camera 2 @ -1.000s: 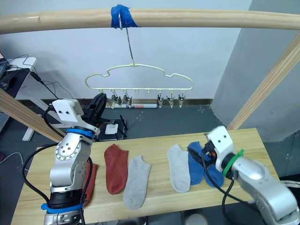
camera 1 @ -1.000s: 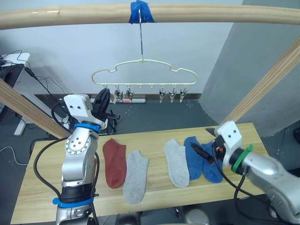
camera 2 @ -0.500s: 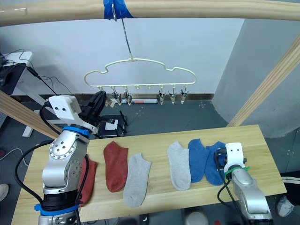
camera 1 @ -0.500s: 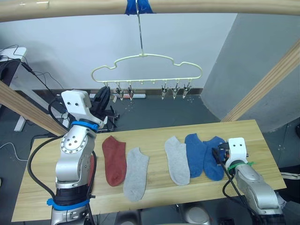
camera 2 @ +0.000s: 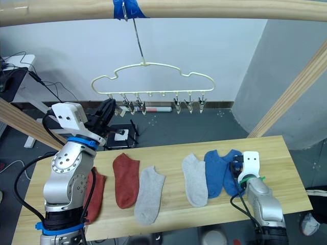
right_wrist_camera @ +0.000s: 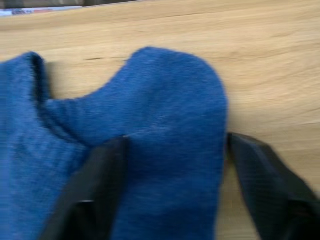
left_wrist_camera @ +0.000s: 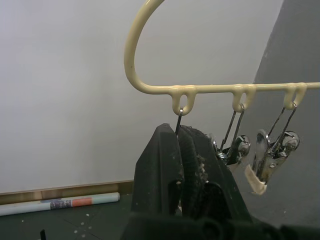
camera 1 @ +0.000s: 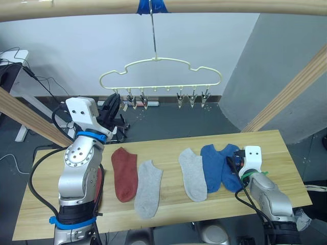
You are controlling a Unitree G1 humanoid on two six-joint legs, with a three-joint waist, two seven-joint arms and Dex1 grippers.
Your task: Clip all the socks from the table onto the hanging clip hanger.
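The right gripper (right_wrist_camera: 172,150) is lying released, fingers straddling the right blue sock (right_wrist_camera: 150,125) on the table (camera 1: 276,145). The left gripper (left_wrist_camera: 182,150) is sitting clenched at the clip hanger (camera 1: 161,71).

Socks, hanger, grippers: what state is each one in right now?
Cream-yellow wire clip hanger: hanging from pole, clips empty.
Rust-red socks: flat on pale wooden table.
Light grey socks: flat.
Blue socks: flat, overlapping.
Left gripper: shut, at a clip.
Right gripper: open, straddling blue sock.

Fuzzy matt knit blue sock (right_wrist_camera: 165,120) on grainy pale wood worktop (right_wrist_camera: 260,65); glossy cream hanger (left_wrist_camera: 150,87) (shiny metal clips (left_wrist_camera: 272,155)).
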